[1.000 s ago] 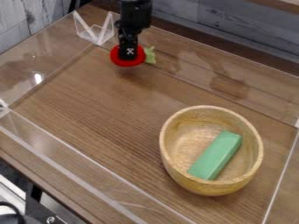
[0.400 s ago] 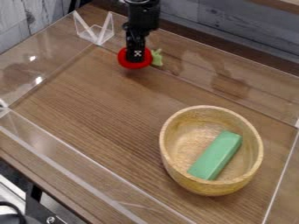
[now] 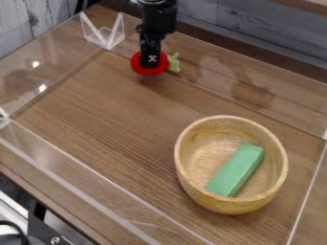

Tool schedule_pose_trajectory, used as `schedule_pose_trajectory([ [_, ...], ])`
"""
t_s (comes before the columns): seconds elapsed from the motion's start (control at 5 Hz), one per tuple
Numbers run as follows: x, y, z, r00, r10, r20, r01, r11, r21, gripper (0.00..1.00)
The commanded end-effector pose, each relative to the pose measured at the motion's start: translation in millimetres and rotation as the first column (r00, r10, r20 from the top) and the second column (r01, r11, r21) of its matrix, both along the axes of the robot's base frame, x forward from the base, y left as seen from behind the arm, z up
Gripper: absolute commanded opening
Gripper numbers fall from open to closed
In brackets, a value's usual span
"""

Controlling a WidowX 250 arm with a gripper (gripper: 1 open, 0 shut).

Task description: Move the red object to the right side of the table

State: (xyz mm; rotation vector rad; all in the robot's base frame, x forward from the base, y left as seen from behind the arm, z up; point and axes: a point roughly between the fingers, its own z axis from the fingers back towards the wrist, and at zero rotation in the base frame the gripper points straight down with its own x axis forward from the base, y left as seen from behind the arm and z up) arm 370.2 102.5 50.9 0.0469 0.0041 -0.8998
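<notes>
The gripper (image 3: pixel 152 63) points straight down at the far left part of the table (image 3: pixel 115 124), its dark fingers closed on the red object (image 3: pixel 147 64); the toy's red body shows on either side of the fingertips, and its green leafy tip pokes out to the right, just above the wood; whether the toy touches the tabletop or hangs barely clear of it cannot be told from this view. Compared with a second ago, the gripper and the red object sit slightly further right in the picture, by a small step only; against the frame just before this one, almost nothing has shifted. The grip looks the same throughout. A folded clear plastic piece (image 3: pixel 99 32) stands at the back left, beside the arm, in the same place as before. The wooden bowl (image 3: pixel 202 139) rests near the front right, well apart from the gripper; the green block (image 3: pixel 238 168) lies slanted inside it; neither has moved.
</notes>
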Motion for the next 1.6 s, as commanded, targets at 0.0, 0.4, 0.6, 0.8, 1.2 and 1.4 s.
schedule_pose_trajectory([
  [0.0,3.9,-4,21.2,0.998,-0.020,0.068,0.019,1.000,0.016,0.00],
  [0.4,4.4,-9,20.3,0.996,-0.031,0.078,0.030,0.999,0.014,0.00],
  [0.6,4.2,-12,22.7,0.996,-0.034,0.084,0.032,0.999,0.015,0.00],
  [0.8,4.2,-17,24.3,0.995,-0.045,0.093,0.044,0.999,0.016,0.00],
  [1.2,3.7,-29,29.4,0.991,-0.068,0.114,0.066,0.998,0.020,0.00],
  [1.4,4.5,-33,28.3,0.989,-0.079,0.122,0.077,0.997,0.019,0.00],
])
